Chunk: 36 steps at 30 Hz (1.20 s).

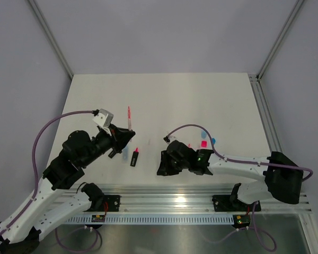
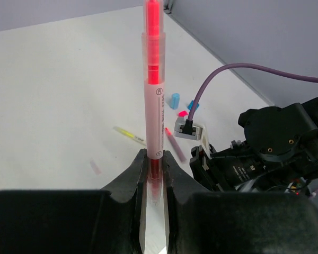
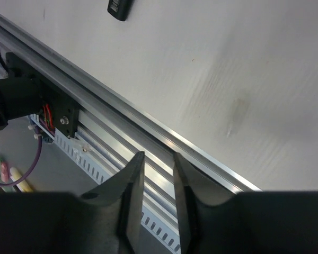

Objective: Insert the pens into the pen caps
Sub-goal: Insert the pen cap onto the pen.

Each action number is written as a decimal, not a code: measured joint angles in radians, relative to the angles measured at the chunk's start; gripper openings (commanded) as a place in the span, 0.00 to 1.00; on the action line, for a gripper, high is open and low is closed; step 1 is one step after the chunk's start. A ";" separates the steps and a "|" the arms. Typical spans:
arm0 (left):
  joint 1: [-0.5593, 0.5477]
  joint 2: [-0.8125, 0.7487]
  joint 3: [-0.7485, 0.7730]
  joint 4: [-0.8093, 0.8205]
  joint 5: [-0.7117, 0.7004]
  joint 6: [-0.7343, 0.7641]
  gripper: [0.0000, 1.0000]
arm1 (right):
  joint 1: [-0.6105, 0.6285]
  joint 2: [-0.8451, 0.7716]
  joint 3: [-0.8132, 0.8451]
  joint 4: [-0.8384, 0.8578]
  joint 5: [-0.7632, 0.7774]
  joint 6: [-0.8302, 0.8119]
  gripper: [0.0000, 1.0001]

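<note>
My left gripper (image 2: pixel 156 159) is shut on a red-pink pen (image 2: pixel 154 79), which stands straight up out of the jaws with its red tip on top. In the top view this pen (image 1: pixel 129 116) sticks out beyond the left gripper (image 1: pixel 128 132), over the table's left half. A black marker (image 1: pixel 133 157) and a pale-blue pen (image 1: pixel 125 153) lie just below it. A pink cap (image 1: pixel 203 143) and a blue cap (image 1: pixel 212 141) lie behind my right arm. My right gripper (image 3: pixel 158 159) is open a little with nothing between its fingers and hangs over the table, just short of the near rail.
A yellow pen (image 2: pixel 130 135) and a purplish pen (image 2: pixel 175 144) lie on the table (image 2: pixel 58 90), near two blue caps (image 2: pixel 174 100) and a pink cap (image 2: pixel 183 113). The aluminium rail (image 3: pixel 201 153) runs along the near edge. The right arm (image 2: pixel 275 143) fills the right side.
</note>
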 measured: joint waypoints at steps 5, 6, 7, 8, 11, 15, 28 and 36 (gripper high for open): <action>0.000 -0.010 -0.023 -0.030 -0.045 0.040 0.00 | 0.032 0.146 0.067 0.016 -0.002 0.012 0.48; 0.000 -0.012 -0.027 -0.031 -0.050 0.046 0.00 | 0.037 0.165 0.076 0.016 -0.002 0.014 0.49; 0.000 -0.016 -0.029 -0.034 -0.055 0.053 0.00 | 0.040 0.183 0.084 0.016 -0.002 0.016 0.50; 0.000 -0.019 -0.032 -0.034 -0.059 0.056 0.00 | 0.043 0.200 0.090 0.016 -0.001 0.018 0.50; 0.000 -0.029 -0.035 -0.046 -0.069 0.063 0.00 | 0.044 0.230 0.096 0.011 0.000 0.019 0.50; 0.001 -0.030 -0.035 -0.052 -0.072 0.074 0.00 | 0.045 0.252 0.106 -0.008 0.003 0.019 0.51; 0.010 -0.013 -0.036 -0.053 -0.071 0.082 0.00 | 0.045 0.294 0.126 -0.095 0.062 0.019 0.51; 0.015 -0.008 -0.036 -0.053 -0.071 0.082 0.00 | 0.044 0.294 0.126 -0.123 0.109 0.022 0.51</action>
